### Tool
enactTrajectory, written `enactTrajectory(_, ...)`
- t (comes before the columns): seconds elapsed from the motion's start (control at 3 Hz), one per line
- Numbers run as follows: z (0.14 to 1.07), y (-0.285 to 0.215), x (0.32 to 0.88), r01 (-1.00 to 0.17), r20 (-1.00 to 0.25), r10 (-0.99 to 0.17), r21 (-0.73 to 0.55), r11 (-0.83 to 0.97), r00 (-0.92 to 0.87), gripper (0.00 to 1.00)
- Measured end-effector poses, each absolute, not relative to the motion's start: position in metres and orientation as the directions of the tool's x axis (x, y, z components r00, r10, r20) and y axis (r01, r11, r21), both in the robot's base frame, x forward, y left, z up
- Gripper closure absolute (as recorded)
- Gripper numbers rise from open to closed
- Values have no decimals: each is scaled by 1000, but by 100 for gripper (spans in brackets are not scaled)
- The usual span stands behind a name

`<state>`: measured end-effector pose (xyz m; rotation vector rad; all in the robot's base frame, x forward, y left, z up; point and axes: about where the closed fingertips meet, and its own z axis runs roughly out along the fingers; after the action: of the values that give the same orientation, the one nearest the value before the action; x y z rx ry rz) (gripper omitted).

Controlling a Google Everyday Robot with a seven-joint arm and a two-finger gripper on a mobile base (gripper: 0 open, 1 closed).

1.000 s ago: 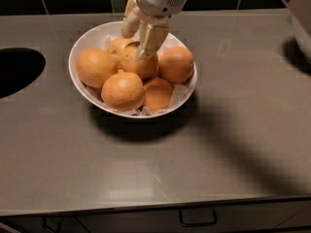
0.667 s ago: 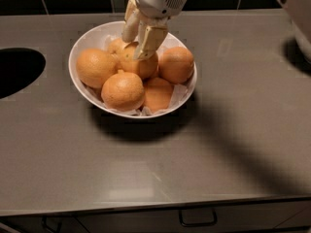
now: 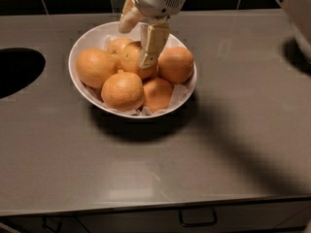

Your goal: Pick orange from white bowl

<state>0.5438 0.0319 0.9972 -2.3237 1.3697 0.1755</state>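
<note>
The white bowl (image 3: pixel 80 84) sits on the grey counter, lined with white paper and holding several oranges. My gripper (image 3: pixel 134 46) reaches down from the top into the back middle of the bowl. Its tan fingers (image 3: pixel 151 42) are spread, the right one low at the right side of the middle orange (image 3: pixel 130 58), the left one higher, above and behind it. That orange rests among the others and is partly hidden by the right finger. Other oranges lie at the left (image 3: pixel 95 67), the right (image 3: pixel 176 64) and the front (image 3: pixel 122 90).
A dark round sink opening (image 3: pixel 17 72) is cut into the counter at the left. Black tiled wall runs along the back. A white robot shell (image 3: pixel 296 8) shows at the top right. Drawer handles (image 3: pixel 197 218) line the front below the counter edge.
The gripper has stayed over the middle orange with hardly any shift. The oranges and the bowl have not moved.
</note>
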Motion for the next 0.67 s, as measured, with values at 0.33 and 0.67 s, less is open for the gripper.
enactTrajectory(0.33, 997, 31, 544, -859, -321, -804, -301, -415, 501, 39)
enactTrajectory(0.67, 996, 29, 543, -863, -324, -806, -297, -410, 494, 39)
